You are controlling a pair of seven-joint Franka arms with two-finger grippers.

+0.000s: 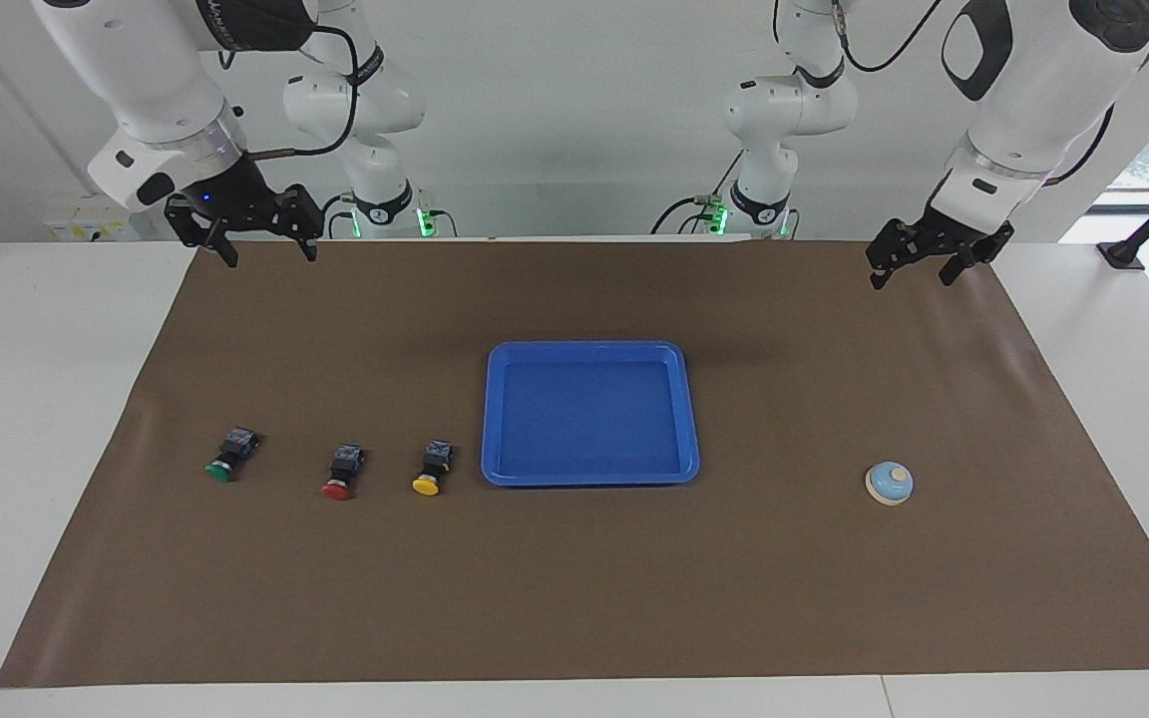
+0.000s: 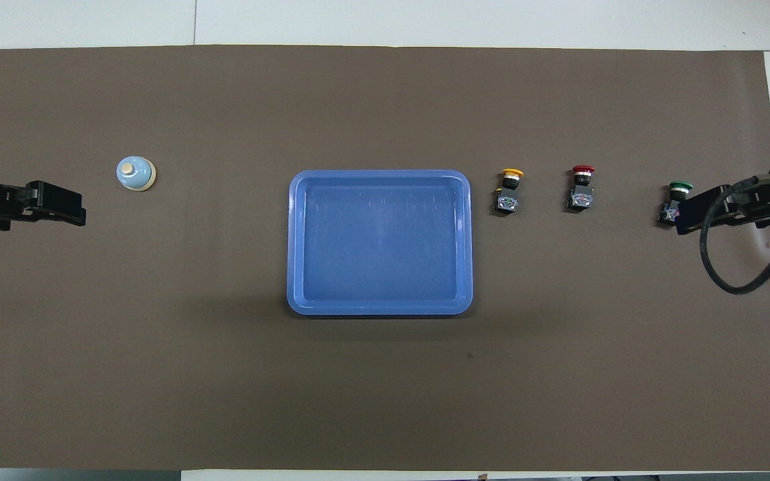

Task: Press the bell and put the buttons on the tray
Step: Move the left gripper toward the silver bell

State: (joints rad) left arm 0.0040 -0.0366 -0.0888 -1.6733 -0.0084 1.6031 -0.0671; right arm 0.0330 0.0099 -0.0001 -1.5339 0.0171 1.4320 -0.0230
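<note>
Three buttons [image 1: 335, 467] sit in a row beside the empty tray [image 1: 589, 357], bell [image 1: 889, 483] apart; left gripper [image 1: 924, 266] and right gripper [image 1: 253, 237] hang wide, holding nothing, likely awaiting the start.

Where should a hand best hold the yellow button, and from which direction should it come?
Probably the black blocky body of the yellow button, from above: it lies on its side, cap pointing away from the robots, so the body's flat sides are exposed.

Both arms: glossy white rounded shells, black joint bands. Black skeletal link grippers, right gripper [image 1: 268, 242] and left gripper [image 1: 917, 267]. Black cables looped outside. Green lights at bases.
</note>
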